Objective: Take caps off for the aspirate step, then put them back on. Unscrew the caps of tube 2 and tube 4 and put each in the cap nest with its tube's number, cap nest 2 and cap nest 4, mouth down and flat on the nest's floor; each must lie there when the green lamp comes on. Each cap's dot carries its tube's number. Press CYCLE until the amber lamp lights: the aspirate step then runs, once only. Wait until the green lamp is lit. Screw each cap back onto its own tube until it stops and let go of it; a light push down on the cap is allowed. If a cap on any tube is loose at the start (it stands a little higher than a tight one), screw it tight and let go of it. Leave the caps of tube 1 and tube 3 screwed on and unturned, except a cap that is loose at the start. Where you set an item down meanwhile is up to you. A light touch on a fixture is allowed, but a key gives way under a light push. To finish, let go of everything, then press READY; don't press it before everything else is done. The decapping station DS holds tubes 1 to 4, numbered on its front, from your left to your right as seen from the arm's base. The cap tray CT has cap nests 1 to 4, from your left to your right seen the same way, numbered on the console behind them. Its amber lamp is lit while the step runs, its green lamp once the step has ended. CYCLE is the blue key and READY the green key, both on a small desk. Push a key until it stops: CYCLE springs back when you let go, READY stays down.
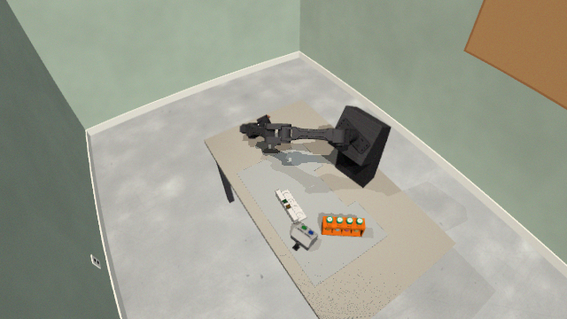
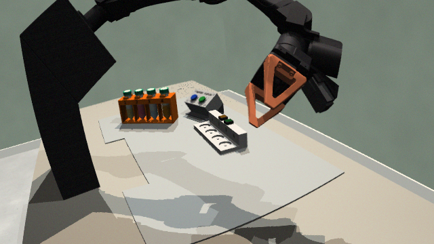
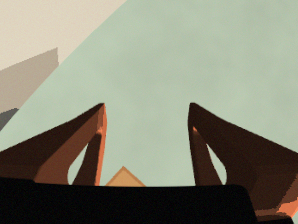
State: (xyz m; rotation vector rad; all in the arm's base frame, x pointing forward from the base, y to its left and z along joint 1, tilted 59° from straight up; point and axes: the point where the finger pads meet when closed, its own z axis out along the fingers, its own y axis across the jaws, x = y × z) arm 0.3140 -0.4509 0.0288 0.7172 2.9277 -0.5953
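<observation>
Exterior view puts my gripper high in the air, well apart from the orange decapping station, where all four green caps sit on their tubes. My jaws stand about half open and hold nothing; between them the wrist view shows only wall. Cap numbers are too small to read.

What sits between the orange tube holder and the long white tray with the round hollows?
In the exterior view, the small grey desk with the blue key and green key sits between the decapping station and cap tray, slightly behind.
</observation>
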